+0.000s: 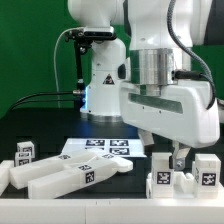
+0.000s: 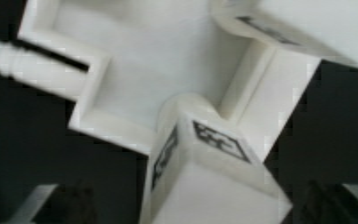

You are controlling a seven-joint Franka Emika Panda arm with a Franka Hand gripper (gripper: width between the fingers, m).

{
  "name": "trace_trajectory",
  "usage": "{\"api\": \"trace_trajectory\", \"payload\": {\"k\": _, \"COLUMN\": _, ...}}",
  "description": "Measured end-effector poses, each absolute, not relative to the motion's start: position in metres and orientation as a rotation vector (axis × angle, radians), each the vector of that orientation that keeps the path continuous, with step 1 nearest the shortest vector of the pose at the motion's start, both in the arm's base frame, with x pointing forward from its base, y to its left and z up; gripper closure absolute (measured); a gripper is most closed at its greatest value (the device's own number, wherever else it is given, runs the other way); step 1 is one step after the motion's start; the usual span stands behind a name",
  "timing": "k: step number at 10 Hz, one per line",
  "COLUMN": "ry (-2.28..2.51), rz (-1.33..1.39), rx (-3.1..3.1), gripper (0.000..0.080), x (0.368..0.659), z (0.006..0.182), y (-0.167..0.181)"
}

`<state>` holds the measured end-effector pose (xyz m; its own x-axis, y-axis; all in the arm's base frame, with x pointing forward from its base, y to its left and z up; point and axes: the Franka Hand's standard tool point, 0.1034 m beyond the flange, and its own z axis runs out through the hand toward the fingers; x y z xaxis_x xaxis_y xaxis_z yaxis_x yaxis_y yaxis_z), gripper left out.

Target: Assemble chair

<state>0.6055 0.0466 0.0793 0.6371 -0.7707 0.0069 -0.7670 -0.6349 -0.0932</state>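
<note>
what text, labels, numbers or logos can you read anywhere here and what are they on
No readable words, numbers or brand names in either view.
marker board: black-and-white square tags, patterns only, no letters.
chair parts: the same kind of tags, no text.
white part in the wrist view: tags on two faces, blurred, no letters.

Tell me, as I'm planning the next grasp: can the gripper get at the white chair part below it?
Probably yes: the gripper hangs right above the white chair part, jaws spread apart, and nothing shows between them and it.
</note>
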Motion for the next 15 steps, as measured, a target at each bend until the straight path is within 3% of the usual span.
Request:
{"api": "trace_trajectory", "payload": {"k": 6, "ry": 0.510, "rz": -0.162, "rx": -3.069, "gripper": 0.0151, "x": 0.610, "z": 0.071, "y": 0.058}}
{"api": "trace_trajectory", "payload": {"k": 7, "ry": 0.597, "rz": -0.163, "rx": -3.052, "gripper": 0.0275, "x": 0.611, "z": 0.072, "y": 0.055}}
{"api": "trace_trajectory", "payload": {"k": 8, "ry": 0.592, "rz": -0.163, "rx": -3.055, "gripper": 0.0275, "x": 0.611, "z": 0.072, "y": 0.054}}
{"api": "trace_trajectory", "payload": {"k": 10, "ry": 0.817, "rz": -0.157, "rx": -2.990, "gripper": 0.0518, "x": 0.610, "z": 0.071, "y": 0.054}}
{"api": "trace_trajectory", "payload": {"k": 15, "ry": 1.763, "rz": -0.092, "rx": -2.509, "gripper": 0.0517, "x": 0.609, "z": 0.073, "y": 0.052}}
